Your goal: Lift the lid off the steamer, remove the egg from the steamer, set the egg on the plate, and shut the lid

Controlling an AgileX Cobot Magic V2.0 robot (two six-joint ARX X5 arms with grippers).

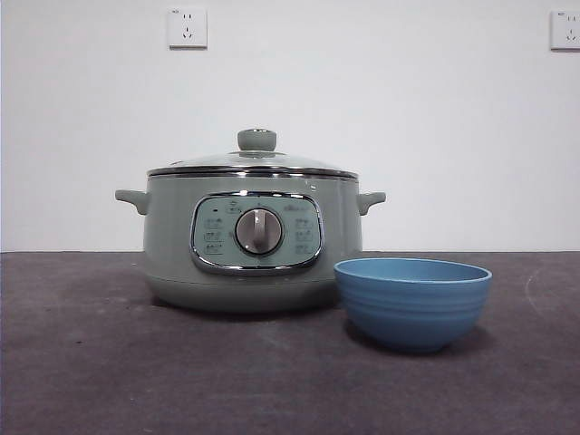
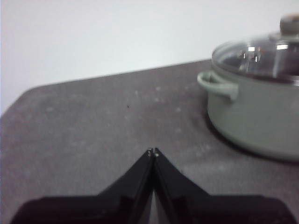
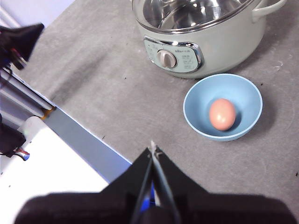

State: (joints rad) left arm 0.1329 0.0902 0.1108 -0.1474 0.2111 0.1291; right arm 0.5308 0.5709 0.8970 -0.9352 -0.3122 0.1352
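The lid (image 1: pixel 253 162) is seated squarely on the steamer (image 1: pixel 254 245), its steel rim resting all round the pot's edge and its pale green knob (image 1: pixel 257 140) standing upright at the centre, where it can be gripped from above. The steamer is set on the dark surface (image 1: pixel 109 362) with its control panel and dial (image 1: pixel 259 231) turned toward the front camera.

The egg (image 3: pixel 222 114) is seen lying at the bottom of the blue bowl (image 3: pixel 223 107), which stands just beside the steamer's front; the bowl evidently serves as the plate, its curved wall keeping the egg from rolling. With the egg in the bowl and the lid on, the task is judged to be at its end, or very nearly so.

Both arms are held clear of the things. The left pincer (image 2: pixel 153 152) is closed, tips together, with nothing between them, and is kept low over bare surface to the side of the steamer's handle (image 2: pixel 216 84). The right pincer (image 3: pixel 153 148) is likewise closed on nothing and is held high, near the surface's edge, well apart from bowl and steamer. Neither arm is visible in the front view.
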